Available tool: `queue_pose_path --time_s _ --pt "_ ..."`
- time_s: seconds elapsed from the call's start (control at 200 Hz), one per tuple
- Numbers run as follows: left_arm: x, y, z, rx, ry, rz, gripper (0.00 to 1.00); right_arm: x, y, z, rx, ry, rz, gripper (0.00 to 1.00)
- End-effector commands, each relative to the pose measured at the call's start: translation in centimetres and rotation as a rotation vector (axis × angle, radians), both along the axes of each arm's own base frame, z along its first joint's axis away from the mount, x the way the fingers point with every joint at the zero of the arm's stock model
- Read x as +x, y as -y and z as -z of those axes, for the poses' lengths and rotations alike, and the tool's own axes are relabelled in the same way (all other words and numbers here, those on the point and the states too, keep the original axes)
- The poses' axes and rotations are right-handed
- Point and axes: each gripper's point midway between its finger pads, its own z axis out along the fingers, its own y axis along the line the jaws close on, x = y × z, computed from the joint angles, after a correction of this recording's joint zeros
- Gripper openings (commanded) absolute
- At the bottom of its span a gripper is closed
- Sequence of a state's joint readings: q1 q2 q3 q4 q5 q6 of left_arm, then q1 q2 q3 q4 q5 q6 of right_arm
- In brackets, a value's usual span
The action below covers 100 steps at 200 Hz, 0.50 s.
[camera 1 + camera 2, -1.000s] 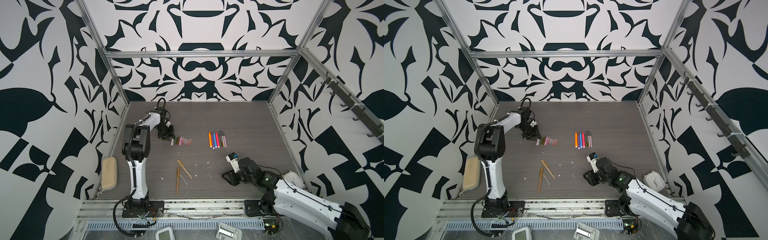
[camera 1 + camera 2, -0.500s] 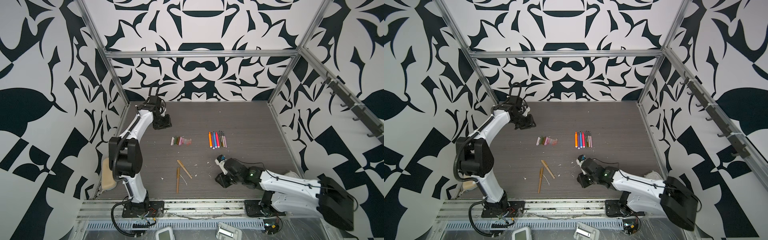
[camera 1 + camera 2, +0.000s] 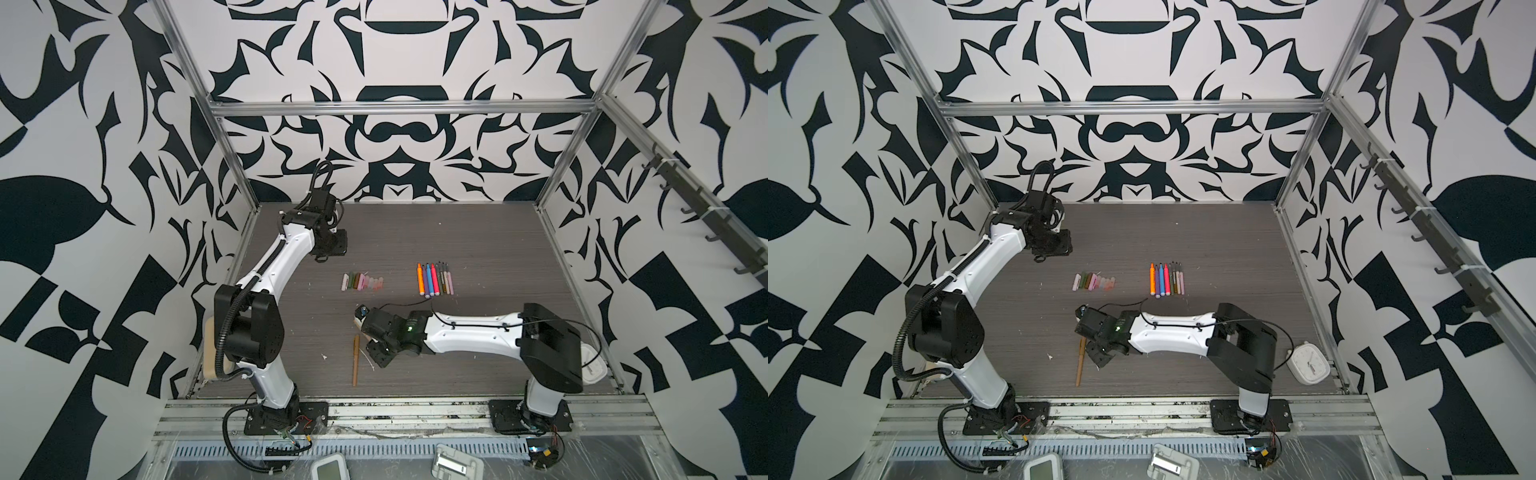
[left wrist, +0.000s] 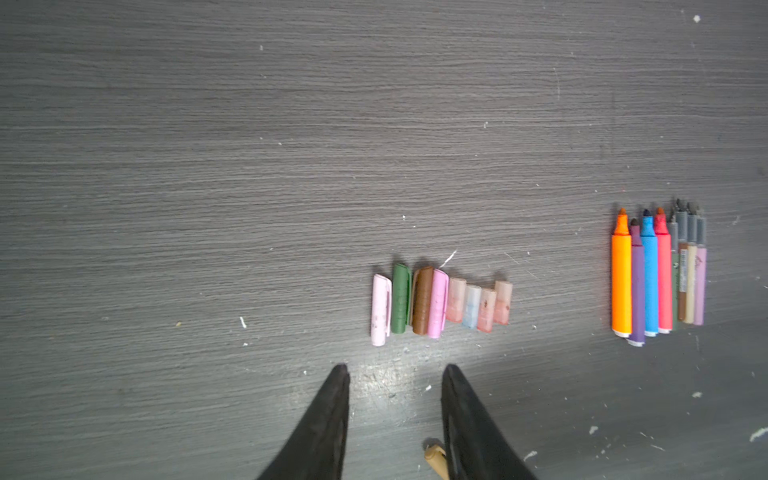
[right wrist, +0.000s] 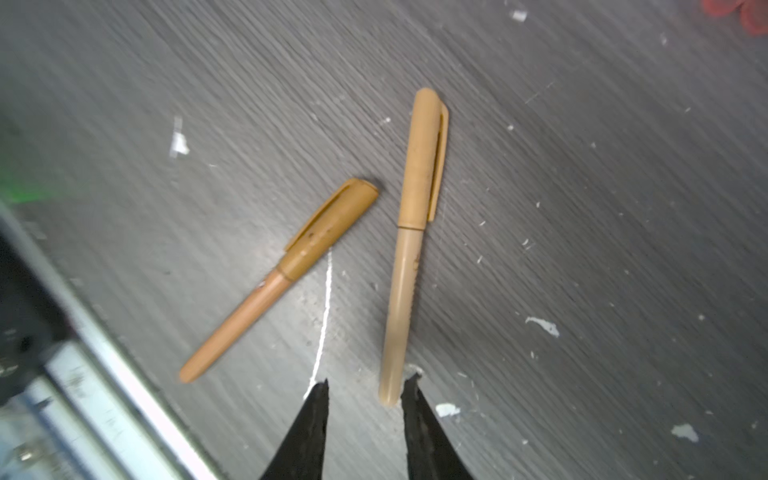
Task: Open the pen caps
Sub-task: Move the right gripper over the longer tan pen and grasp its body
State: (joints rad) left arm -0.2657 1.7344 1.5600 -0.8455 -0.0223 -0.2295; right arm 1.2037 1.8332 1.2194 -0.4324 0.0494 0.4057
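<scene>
Just beside right tool (image 5: pixel 366 378), tan capped pen (image 5: pixel 406 270), jaws apart, empty, left tool (image 4: pixel 395 367) likewise apart

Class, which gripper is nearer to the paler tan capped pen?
Right. The right gripper sits low, right at the barrel end of the paler tan pen, not gripping it. The left gripper hangs high above the table, well away.

Grey wood-grain surface (image 3: pixel 478 249). At its middle, a row of short pen caps (image 3: pixel 361 282) lying side by side. Well to their right, a row of uncapped pens (image 3: pixel 434 279), tips rearward. Towards the front, one brown pen (image 3: pixel 355 361) lying lengthwise. Right tool (image 3: pixel 377 360) just beside it. Left tool (image 3: pixel 331 248) at rear left, apart from the caps.
</scene>
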Motion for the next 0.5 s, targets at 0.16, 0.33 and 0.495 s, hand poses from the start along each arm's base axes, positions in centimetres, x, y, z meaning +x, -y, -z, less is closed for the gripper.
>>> queue_pose_path --time_s 0.16,0.33,0.495 --pt "-0.8 -0.5 -0.8 0.008 -0.002 0.003 0.4 0.5 0.6 0.9 -0.11 -0.004 -0.004 0.34" --pt "-0.8 -0.5 -1.0 0.007 0.0 0.005 0.4 0.5 0.7 2.1 -0.13 -0.02 0.022 0.33" --pt "-0.9 -0.5 -0.8 0.013 -0.007 0.008 0.39 0.2 0.3 2.8 -0.124 -0.053 0.023 0.29"
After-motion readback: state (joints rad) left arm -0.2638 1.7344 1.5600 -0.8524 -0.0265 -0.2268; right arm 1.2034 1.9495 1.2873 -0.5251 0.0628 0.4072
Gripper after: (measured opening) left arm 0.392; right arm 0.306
